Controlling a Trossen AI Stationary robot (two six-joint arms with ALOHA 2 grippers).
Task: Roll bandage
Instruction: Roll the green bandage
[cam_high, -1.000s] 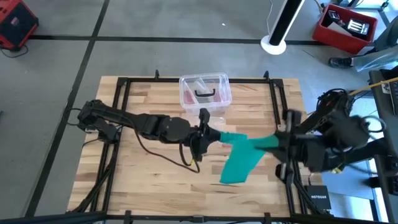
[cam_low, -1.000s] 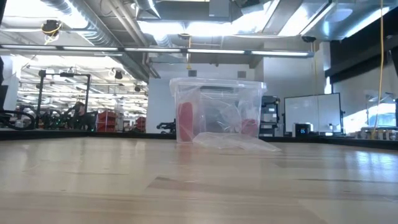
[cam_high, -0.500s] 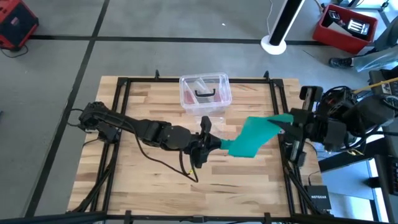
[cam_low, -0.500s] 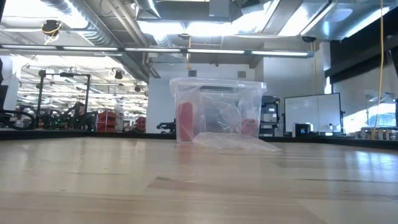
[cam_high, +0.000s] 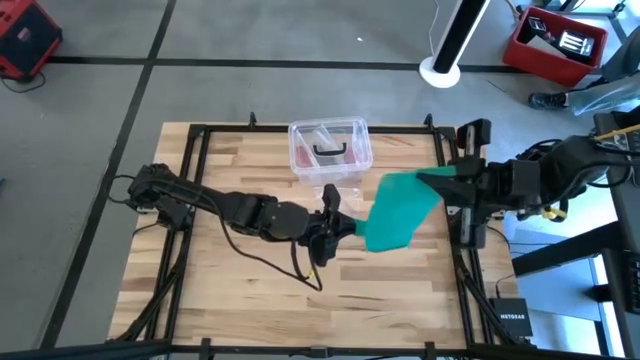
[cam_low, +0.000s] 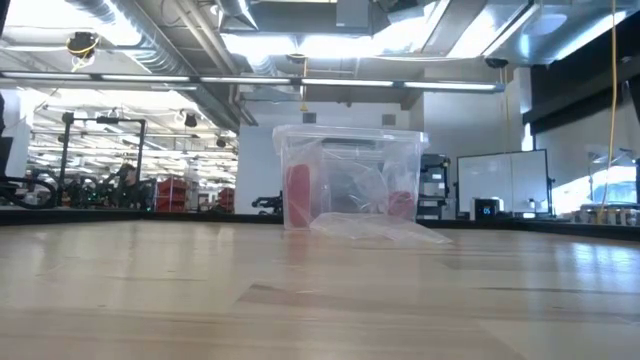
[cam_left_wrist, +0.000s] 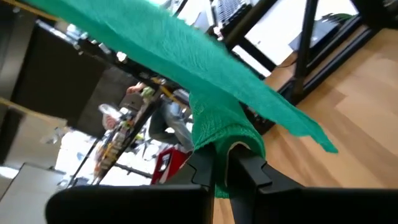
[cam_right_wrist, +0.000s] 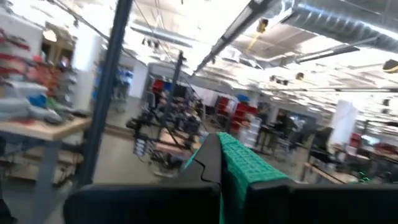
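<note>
The teal-green bandage (cam_high: 398, 210) is a broad flat band held up in the air between my two grippers, over the table's right middle. My left gripper (cam_high: 338, 228) is shut on its near-left end. My right gripper (cam_high: 440, 182) is shut on its far-right end, by the table's right rail. In the left wrist view the band (cam_left_wrist: 205, 62) runs away slantwise from the fingers (cam_left_wrist: 249, 168). In the right wrist view it (cam_right_wrist: 245, 165) shows between the fingers. It does not show in the low view. My left gripper pinches the bandage's bunched end (cam_left_wrist: 217, 134) between its two fingers, coming level from the table's left. The cloth folds over the fingertips in several layers and rises from there toward the right gripper, clear of the table. My right gripper pinches the bandage's other end (cam_right_wrist: 239, 155) between its two fingers, coming about level from the table's right side. The band leaves the fingers toward the left gripper, lifted clear of the table.
A clear plastic box (cam_high: 330, 148) with pinkish contents stands at the far middle of the table; it also shows in the low view (cam_low: 350, 180), with a clear plastic sheet (cam_low: 375, 228) lying in front of it. Black frame rails (cam_high: 190, 200) run along both table sides.
My right gripper has swung toward the table's far edge, holding its end of the bandage. The bandage's loose part, which hung toward the near edge, has been drawn up into a spread band between the grippers. My left gripper has kept its end and barely moved.
</note>
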